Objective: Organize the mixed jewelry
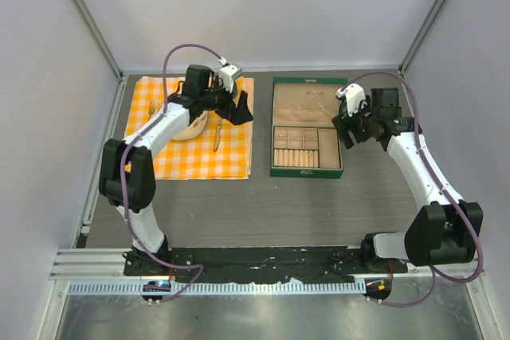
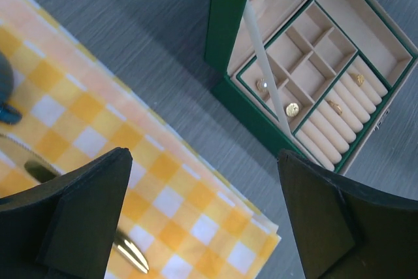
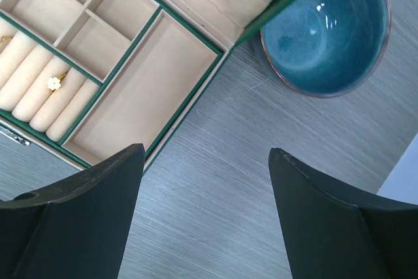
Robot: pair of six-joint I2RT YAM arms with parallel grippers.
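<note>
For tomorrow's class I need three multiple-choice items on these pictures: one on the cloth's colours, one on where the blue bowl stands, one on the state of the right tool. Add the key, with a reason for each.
1. What colours has the checked cloth?
A. red and white
B. yellow and white
C. blue and black

2. Where does the blue bowl stand?
A. on the table, beside the open lid of the jewelry box
B. inside the box
C. on the cloth

3. How is the right tool?
A. shut on a ring
B. open and empty
C. shut on the bowl's rim

Key: 1 B, the top view shows yellow checks; 2 A, the bowl sits on grey table at the lid's edge; 3 B, only bare table shows between its fingers.
</note>
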